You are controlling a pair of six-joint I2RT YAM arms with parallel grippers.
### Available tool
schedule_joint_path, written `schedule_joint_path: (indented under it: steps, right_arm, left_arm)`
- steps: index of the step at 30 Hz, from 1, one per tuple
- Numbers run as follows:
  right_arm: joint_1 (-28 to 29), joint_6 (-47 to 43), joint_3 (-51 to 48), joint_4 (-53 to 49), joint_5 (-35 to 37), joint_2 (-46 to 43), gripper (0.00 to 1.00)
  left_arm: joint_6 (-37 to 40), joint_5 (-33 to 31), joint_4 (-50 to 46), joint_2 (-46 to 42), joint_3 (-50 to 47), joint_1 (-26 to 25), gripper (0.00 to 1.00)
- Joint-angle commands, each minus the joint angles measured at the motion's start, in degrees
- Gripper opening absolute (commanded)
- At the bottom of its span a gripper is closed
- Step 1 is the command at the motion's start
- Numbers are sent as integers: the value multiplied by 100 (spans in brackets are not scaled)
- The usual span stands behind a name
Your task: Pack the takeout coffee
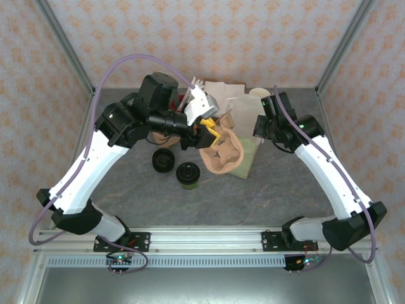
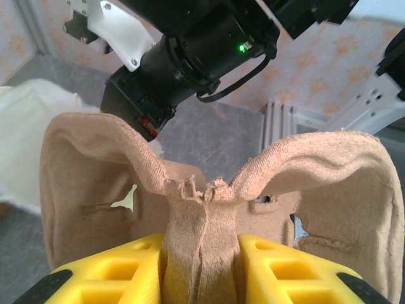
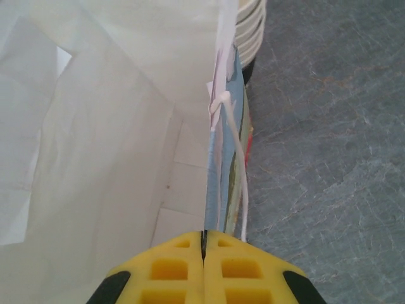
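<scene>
The coffee cup [image 1: 188, 173] stands free on the table [image 1: 126, 190], just beside the cup carrier [image 1: 223, 152], which the left gripper [image 2: 202, 269] pinches by its middle ridge. The right gripper [image 3: 204, 244] is clamped on the paper bag [image 3: 107, 126] edge. The cup is probably light, thin-walled and easy to crush or spill, so a gentle, upright grip around its side would suit it best.

Our left arm [image 1: 88, 168] and right arm [image 1: 332, 177]: white shells, black joints, lilac cables [image 1: 126, 60], yellow end effector fingers [image 2: 82, 278].

No legible txt anywhere (colour print on bag [image 3: 114, 95] too blurred)
</scene>
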Motion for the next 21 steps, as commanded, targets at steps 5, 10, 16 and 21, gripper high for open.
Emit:
schedule_joint_path:
  steps: [5,10,16,21]
  right_arm:
    - [41,-904,377,-586,-494,-553,0]
    - [366,-1256,375,-785,-581,-826,0]
    - [723,-1329,49,-557,-679,-1202,0]
    - [777,-1403,-185,-464,-729,-1379,0]
  left_arm:
    - [-862,732,404,-68,367,-91,33]
    - [-1277,1363,702,47,295,-108,35]
    - [-1417,1501,636,326,256,-115,34]
    - [-1473,1580,648,559,304,-122,34]
